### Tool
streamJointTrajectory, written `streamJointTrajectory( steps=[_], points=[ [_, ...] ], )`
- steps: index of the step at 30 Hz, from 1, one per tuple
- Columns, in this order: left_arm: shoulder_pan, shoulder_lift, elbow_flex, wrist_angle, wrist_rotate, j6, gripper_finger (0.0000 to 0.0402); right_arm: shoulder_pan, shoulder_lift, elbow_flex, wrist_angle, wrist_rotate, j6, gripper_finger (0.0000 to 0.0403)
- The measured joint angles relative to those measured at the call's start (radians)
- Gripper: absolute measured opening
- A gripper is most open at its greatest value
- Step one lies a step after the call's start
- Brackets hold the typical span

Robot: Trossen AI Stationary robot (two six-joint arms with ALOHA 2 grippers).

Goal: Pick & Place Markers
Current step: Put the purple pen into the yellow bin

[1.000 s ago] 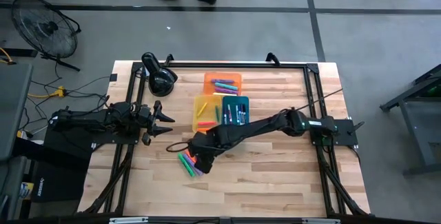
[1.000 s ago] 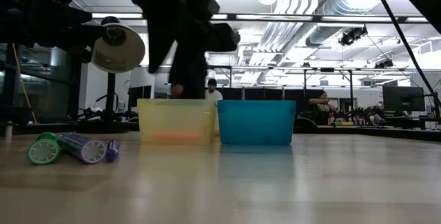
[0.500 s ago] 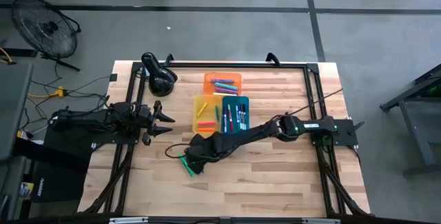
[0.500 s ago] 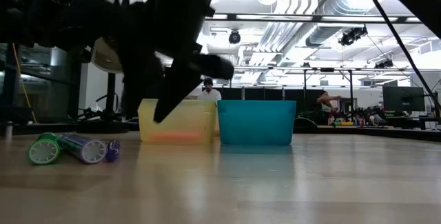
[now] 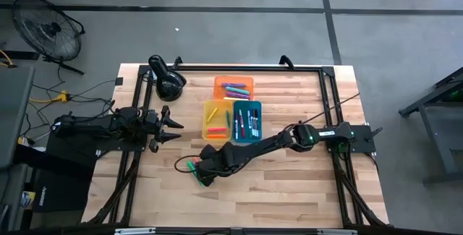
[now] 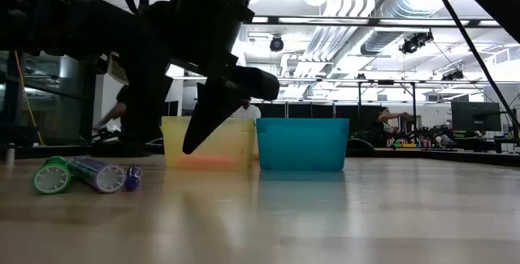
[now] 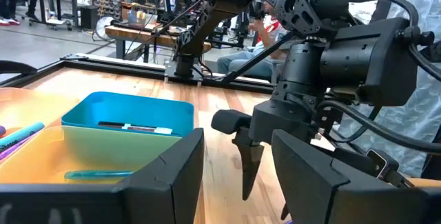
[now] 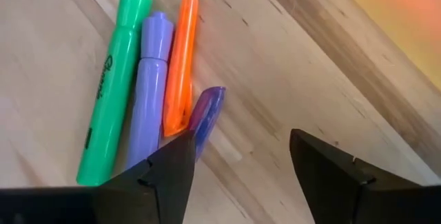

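Hovering open-fingered, the right gripper (image 8: 238,162) partly hides four capped markers (image 8: 148,79), apparently untouched, near the yellow translucent tray (image 5: 215,119).

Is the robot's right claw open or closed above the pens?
Open. The right claw has its two dark fingers spread wide with bare table between them, holding nothing. The green pen lies beside it on the wood.

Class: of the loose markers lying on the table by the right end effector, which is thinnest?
The orange marker: a slim pen between the fat lilac and darker purple ones.

R claw (image 8: 238,158) low, agape; L arm (image 5: 108,128) parked.
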Motion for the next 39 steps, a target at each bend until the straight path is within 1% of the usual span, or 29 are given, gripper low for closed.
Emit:
streamJointTrajectory(
  steps=[2, 8, 12, 22, 25, 28, 34, 37, 39],
  points=[
    [0.0, 0.0, 0.0, 0.0, 0.0, 0.0, 0.017, 0.001, 0.009, 0.001, 0.009, 0.006, 0.0, 0.0227],
    [0.0, 0.0, 0.0, 0.0, 0.0, 0.0, 0.017, 0.005, 0.035, 0.0, 0.054, -0.033, 0.0, 0.0227],
    [0.0, 0.0, 0.0, 0.0, 0.0, 0.0, 0.017, 0.005, 0.042, 0.0, 0.057, -0.038, 0.0, 0.0227],
    [0.0, 0.0, 0.0, 0.0, 0.0, 0.0, 0.017, 0.011, 0.041, 0.003, -0.058, -0.04, 0.015, 0.0226],
    [0.0, 0.0, 0.0, 0.0, 0.0, 0.0, 0.017, 0.016, 0.041, 0.003, -0.069, -0.041, -0.005, 0.0226],
    [0.0, 0.0, 0.0, 0.0, 0.0, 0.0, 0.017, 0.017, 0.041, 0.003, -0.076, -0.043, -0.074, 0.0226],
    [0.0, 0.0, 0.0, 0.0, 0.0, 0.0, 0.017, 0.018, 0.041, 0.003, -0.071, -0.019, -0.331, 0.0226],
    [0.0, 0.0, 0.0, 0.0, 0.0, 0.0, 0.017, 0.018, 0.041, 0.002, -0.061, -0.023, -0.438, 0.0226],
    [0.0, 0.0, 0.0, 0.0, 0.0, 0.0, 0.017, 0.018, 0.041, 0.002, -0.055, -0.023, -0.48, 0.0226]
  ],
)
